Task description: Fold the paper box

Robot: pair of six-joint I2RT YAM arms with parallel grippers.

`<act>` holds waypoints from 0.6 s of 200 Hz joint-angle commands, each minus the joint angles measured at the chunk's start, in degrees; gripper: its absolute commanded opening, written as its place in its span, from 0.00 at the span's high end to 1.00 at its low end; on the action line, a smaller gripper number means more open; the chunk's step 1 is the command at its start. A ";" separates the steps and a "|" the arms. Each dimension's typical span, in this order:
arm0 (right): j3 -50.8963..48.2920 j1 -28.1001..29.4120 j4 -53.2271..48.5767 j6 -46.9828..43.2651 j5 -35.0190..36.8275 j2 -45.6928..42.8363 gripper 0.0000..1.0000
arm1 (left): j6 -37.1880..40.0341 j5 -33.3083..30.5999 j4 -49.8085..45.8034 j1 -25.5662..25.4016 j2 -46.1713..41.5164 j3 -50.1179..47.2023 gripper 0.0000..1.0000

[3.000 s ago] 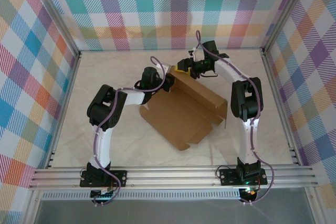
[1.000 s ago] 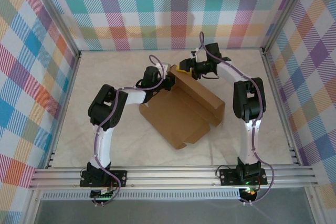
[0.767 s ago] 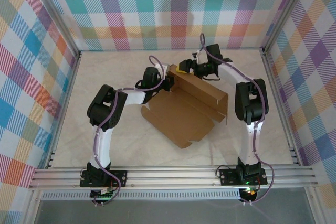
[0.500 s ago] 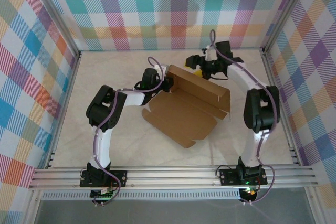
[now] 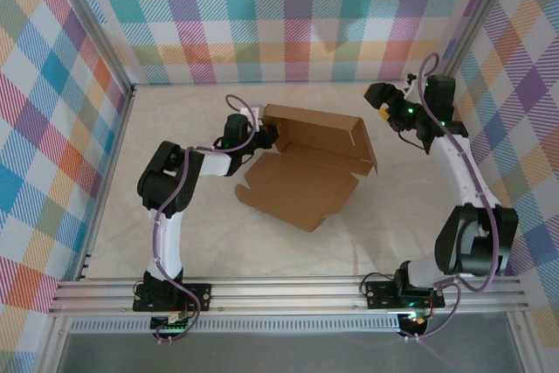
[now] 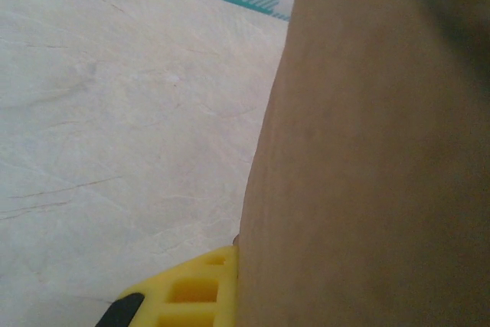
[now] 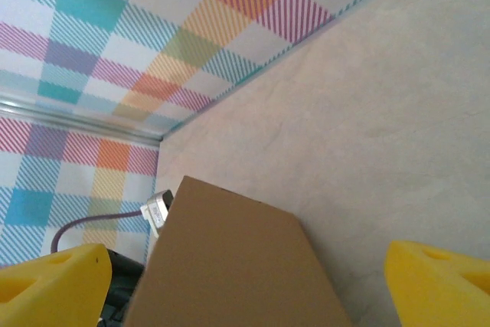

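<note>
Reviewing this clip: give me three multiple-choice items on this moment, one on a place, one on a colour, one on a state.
1. Where is the right gripper relative to the paper box?
A. Clamped on its right end
B. Off to its right, apart from it
C. Underneath it

2. What colour are the right gripper's fingers?
A. Yellow
B. Red
C. Blue

3. What state is the paper box in?
A. A flat sheet
B. Partly folded, one long panel standing up
C. Fully closed

Answers:
1 B: in the top view, bare table lies between the gripper and the box.
2 A: both fingers show yellow in the right wrist view.
3 B: the far panel stands upright while the base lies flat and open.
</note>
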 commanded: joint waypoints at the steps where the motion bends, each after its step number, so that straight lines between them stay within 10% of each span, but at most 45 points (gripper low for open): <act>1: -4.18 -2.05 6.12 2.97 1.16 -4.00 0.09 | -6.02 1.85 5.79 1.27 -3.32 -1.37 1.00; 120: -23.77 -7.39 25.36 14.07 -12.90 -12.01 0.12 | -23.42 3.51 16.03 4.37 -3.33 -2.45 1.00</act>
